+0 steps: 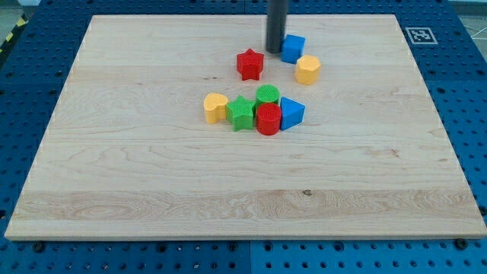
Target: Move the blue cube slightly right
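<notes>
Jaws we have none: our tip (275,50) ends a plain rod. It touches the blue cube's (293,48) left side, just right of the red star (249,65).

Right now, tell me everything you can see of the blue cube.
The blue cube is a small, solid-looking block, plain blue with a lighter top face, sitting flat on the wooden board near the view's top. It is turned a little, one corner towards the camera. My tip stands right against its left side. The yellow block lies close below-right; whether they touch is unclear.
</notes>
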`<action>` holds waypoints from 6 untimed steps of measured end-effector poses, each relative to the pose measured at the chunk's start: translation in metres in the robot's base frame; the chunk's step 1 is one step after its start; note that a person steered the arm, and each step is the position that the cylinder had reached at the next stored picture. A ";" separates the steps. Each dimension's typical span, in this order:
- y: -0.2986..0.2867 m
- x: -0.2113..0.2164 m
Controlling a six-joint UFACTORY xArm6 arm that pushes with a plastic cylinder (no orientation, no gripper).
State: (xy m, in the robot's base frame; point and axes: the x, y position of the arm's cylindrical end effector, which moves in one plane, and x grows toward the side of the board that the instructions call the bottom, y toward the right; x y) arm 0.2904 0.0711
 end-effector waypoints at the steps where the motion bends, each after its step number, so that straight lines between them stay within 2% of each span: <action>1: 0.035 0.006; 3: 0.015 0.022; 5: 0.065 0.023; 6: 0.064 0.023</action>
